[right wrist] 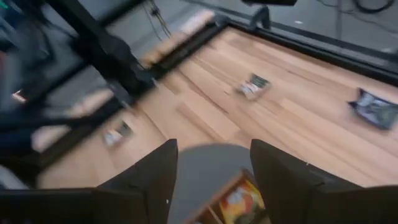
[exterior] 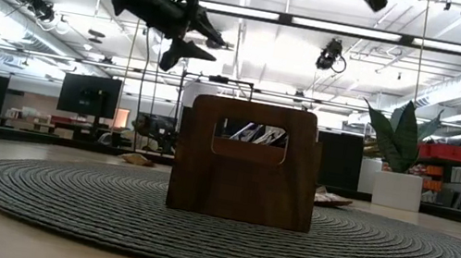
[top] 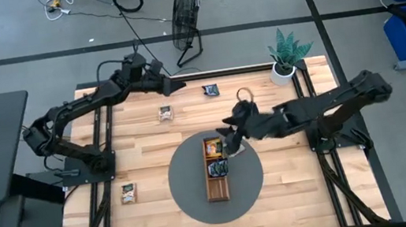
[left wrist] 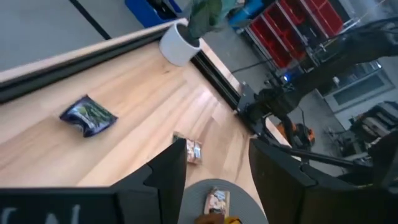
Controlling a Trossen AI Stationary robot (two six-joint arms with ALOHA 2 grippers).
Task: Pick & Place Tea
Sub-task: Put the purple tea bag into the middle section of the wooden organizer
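Note:
A long brown wooden tray (top: 217,185) lies on a round grey mat (top: 189,187) and holds an orange sachet (right wrist: 239,199) and a dark one (top: 219,167). Loose tea sachets lie flat on the wooden table: a dark blue one (top: 210,90), a tan one (top: 165,113) and another tan one (top: 128,192). My right gripper (top: 226,138) hovers open above the tray's far end with nothing between its fingers. My left gripper (top: 173,86) hangs open in the air near the far edge, left of the dark blue sachet (left wrist: 87,116).
A potted plant (top: 284,58) stands at the far right corner. A tan sachet (left wrist: 189,149) lies on the wood beyond the mat, and another (left wrist: 217,200) lies on the mat beside the tray. A black fan (top: 187,12) stands on the floor beyond the far edge.

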